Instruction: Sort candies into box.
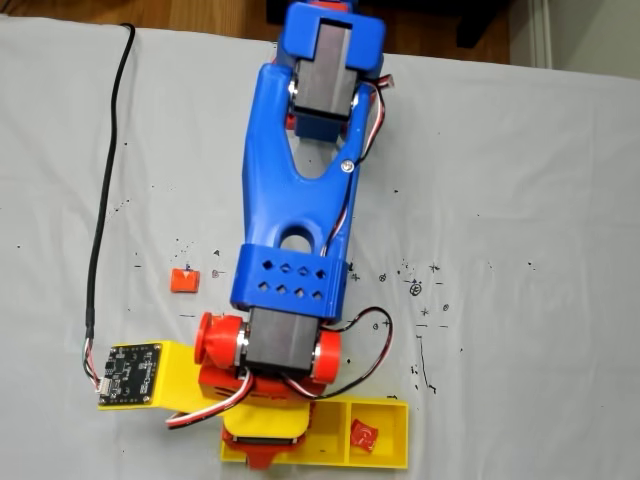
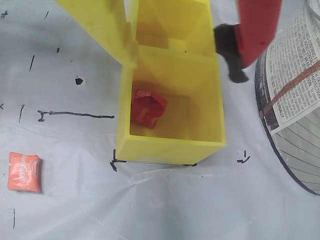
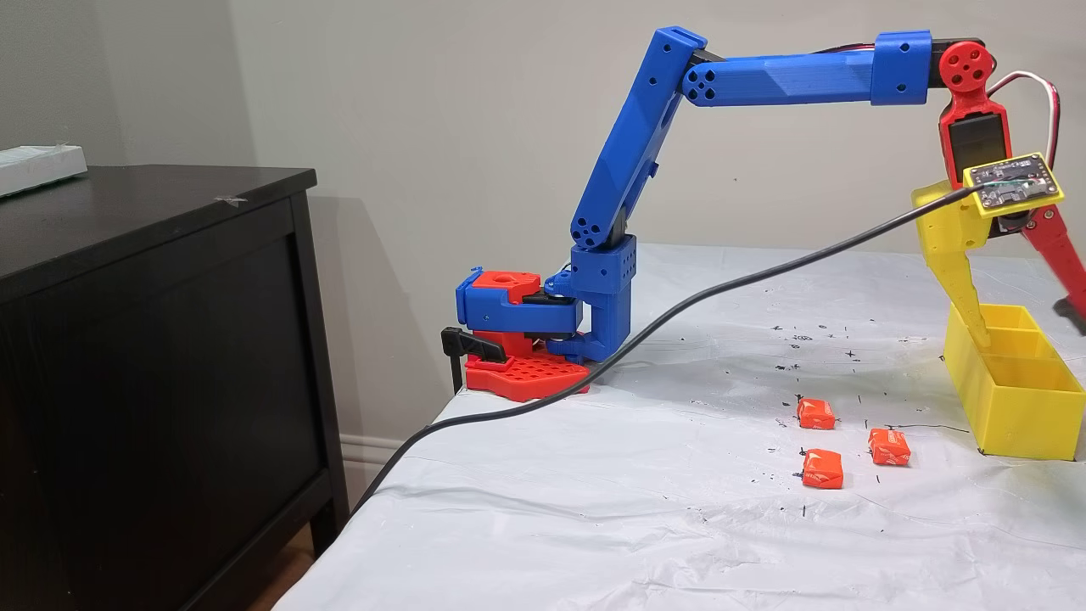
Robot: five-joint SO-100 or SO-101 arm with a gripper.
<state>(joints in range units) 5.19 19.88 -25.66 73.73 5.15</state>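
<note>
Hovering over the yellow box at the right edge of a fixed view, the claw hangs with its yellow finger and red finger spread wide apart and nothing between them. In the wrist view, 1 red candy lies on the floor of the near compartment, against its left wall, and a different piece shows in the right-hand compartment at the bottom of a fixed view from above. Another candy rests on the white bench at the lower left of the wrist view, well apart from the box. A fixed view from the side shows 3 candies lying loose on the bench left of the box, close together but not touching. These sweets look light and slightly puffy, wrapped in smooth crinkled film that is likely slippery, so a grip across the flat square body, straight down with the fingers on 2 opposite edges, seems safest. The wrinkled bench covering may shift or bunch under a dragging fingertip.
</note>
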